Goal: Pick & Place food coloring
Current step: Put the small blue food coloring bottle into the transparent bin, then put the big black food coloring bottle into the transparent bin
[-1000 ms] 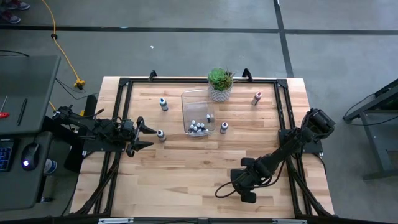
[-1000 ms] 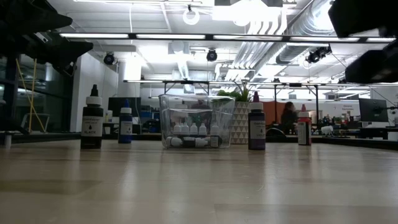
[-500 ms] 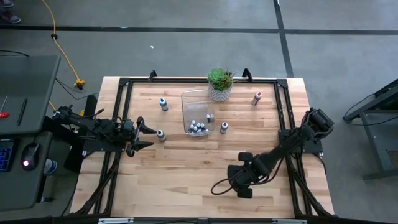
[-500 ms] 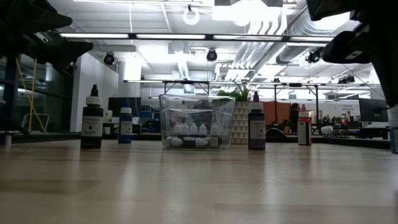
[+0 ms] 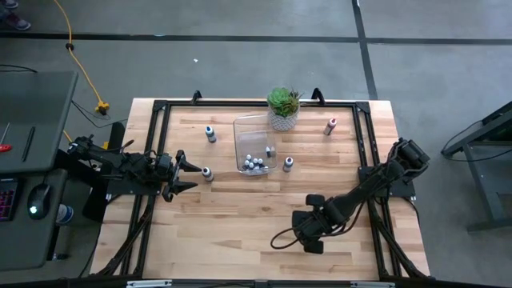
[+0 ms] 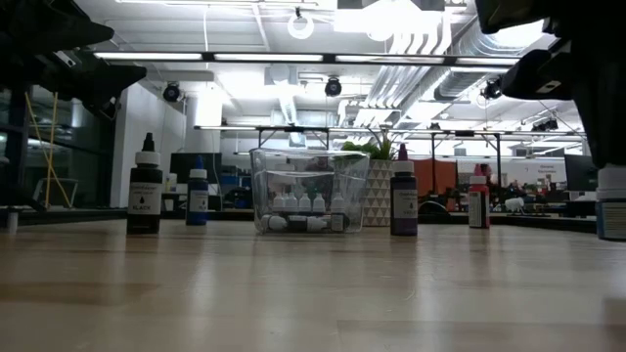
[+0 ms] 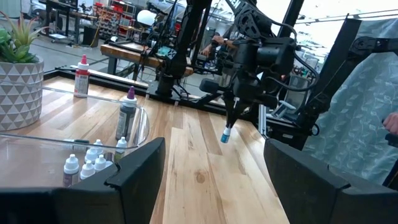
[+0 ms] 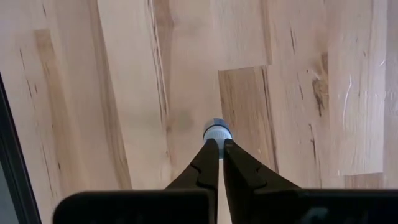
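White-capped, light and slick, the dropper bottle (image 7: pixel 227 134) hangs above the table's near right edge, pinched at its neck by the right tool (image 8: pixel 218 144); the narrow neck seems the surest hold.

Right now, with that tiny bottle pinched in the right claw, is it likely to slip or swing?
Possibly. The right gripper holds the little bottle by its top, hanging free, so it could swing. Its rounded body looks slick and light, and would likely roll if dropped.
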Robot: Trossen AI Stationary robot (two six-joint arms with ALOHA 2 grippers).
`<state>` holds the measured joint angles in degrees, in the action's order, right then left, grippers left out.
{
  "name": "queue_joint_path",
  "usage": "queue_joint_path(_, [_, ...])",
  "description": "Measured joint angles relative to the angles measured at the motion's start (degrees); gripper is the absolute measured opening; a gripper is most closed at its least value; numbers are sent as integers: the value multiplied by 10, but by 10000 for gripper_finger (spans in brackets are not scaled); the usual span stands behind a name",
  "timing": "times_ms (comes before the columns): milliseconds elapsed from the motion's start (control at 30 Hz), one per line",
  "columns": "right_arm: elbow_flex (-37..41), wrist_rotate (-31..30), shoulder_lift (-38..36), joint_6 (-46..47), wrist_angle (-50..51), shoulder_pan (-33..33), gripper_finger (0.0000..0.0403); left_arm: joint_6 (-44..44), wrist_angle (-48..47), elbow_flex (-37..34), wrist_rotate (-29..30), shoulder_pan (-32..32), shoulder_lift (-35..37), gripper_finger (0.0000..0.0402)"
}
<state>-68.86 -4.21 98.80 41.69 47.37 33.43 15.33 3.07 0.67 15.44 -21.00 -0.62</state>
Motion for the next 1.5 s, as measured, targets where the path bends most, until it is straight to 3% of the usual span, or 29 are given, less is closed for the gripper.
queue_joint_path(200, [-25, -12, 0, -44, -25, -34, 1, 0, 0, 0, 0, 0, 0, 271])
queue_joint_path(467, [-180, -158, -1, -188, 37, -131, 1, 0, 0, 0, 0, 0, 0, 271])
queue_joint_path(600, [-234, -196, 2, -261, 29, -198, 1, 0, 0, 0, 0, 0, 0, 271])
queue_joint_path(833, [-259, -130, 51, -340, 1, -304, 3, 0, 0, 0, 0, 0, 0, 271])
queue_joint_path(1033, [-260, -58, 112, -343, -8, -367, 2, 0, 0, 0, 0, 0, 0, 271])
queue_joint_path(1300, [-260, -39, 128, -358, -51, -375, 1, 0, 0, 0, 0, 0, 0, 271])
queue_joint_path(1500, [-260, -59, 128, -353, -55, -373, 1, 0, 0, 0, 0, 0, 0, 271])
